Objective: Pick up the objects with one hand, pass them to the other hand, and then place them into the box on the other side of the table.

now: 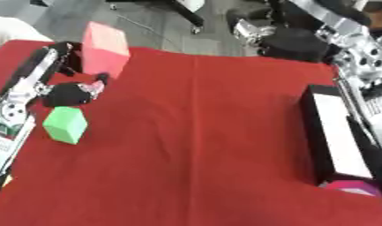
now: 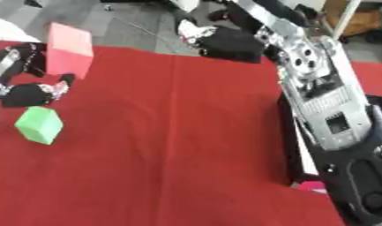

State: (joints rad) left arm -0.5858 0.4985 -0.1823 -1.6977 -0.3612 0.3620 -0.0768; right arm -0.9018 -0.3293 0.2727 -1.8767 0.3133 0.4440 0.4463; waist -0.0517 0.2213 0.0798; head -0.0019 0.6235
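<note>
On the left, my left hand (image 1: 70,93) is raised over the red cloth (image 1: 201,145) just above the green cube (image 1: 66,125). The pink block (image 1: 105,49) is held in its fingers. At the far right edge lies the black box (image 1: 332,134). My right hand (image 2: 195,32) hangs over the right side of the table, its fingers unreadable. I judge the handover and placing still lie ahead.

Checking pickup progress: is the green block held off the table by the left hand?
No, the green block sits on the red cloth, just below the left hand.
</note>
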